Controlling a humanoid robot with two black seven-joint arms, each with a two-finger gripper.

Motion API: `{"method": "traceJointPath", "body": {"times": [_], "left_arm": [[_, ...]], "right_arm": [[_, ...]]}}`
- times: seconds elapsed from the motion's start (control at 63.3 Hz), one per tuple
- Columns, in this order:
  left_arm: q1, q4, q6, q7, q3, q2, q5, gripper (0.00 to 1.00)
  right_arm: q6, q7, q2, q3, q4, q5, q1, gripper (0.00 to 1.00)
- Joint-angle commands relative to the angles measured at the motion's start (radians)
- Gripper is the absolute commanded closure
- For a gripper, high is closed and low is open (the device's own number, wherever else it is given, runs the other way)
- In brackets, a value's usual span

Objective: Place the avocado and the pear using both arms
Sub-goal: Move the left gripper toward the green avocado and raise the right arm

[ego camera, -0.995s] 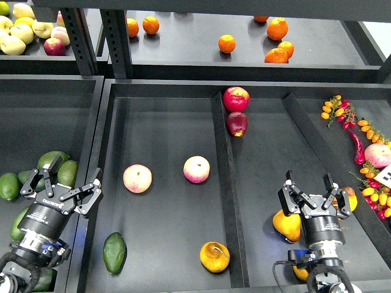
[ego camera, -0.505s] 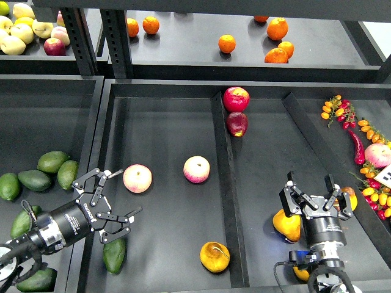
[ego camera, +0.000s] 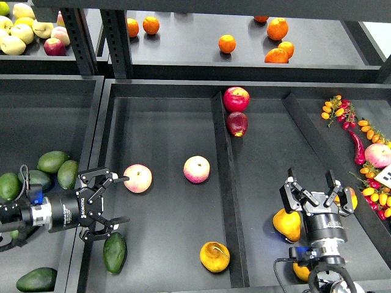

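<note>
The dark green avocado (ego camera: 114, 251) lies at the front left of the middle tray (ego camera: 165, 128). My left gripper (ego camera: 115, 199) reaches in from the left, open and empty, just behind the avocado and beside a pink-yellow fruit (ego camera: 137, 178). The golden pear (ego camera: 214, 256) with a brown patch lies at the front of the same compartment, next to the divider (ego camera: 222, 183). My right gripper (ego camera: 313, 190) is open and empty over the right compartment, beside a yellow-orange fruit (ego camera: 287, 224).
A second pink-yellow fruit (ego camera: 197, 169) lies mid-tray. Two red apples (ego camera: 236, 110) sit by the divider at the back. Several avocados (ego camera: 52, 162) fill the left bin. Oranges (ego camera: 278, 43) are on the upper shelf. Chillies and small tomatoes (ego camera: 360, 140) lie at the right.
My left arm has swung over the tray's left wall and now slants down, with its open gripper turned to the right just behind the avocado. The right arm has barely moved.
</note>
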Motion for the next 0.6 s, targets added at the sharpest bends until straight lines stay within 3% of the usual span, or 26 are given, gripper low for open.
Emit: {"method": "traceJointPath", "body": {"times": [0.0,0.363,0.395,0.584], "left_arm": [[-0.091,0.004,0.000,0.000,0.126,0.009,0.038,0.00],[-0.315,0.000,0.000,0.000,0.448,-0.008,0.067,0.00],[-0.378,0.004,0.000,0.000,0.522,-0.031,0.082,0.00],[-0.500,0.023,0.000,0.000,0.667,-0.106,0.090,0.00]], "right_arm": [[-0.047,0.002,0.000,0.022,0.000,0.000,0.058,0.00],[-0.212,0.010,0.000,0.054,-0.001,0.003,0.224,0.00],[-0.237,0.010,0.000,0.054,-0.003,0.006,0.248,0.00],[-0.277,0.009,0.000,0.056,-0.005,0.019,0.289,0.00]]}}
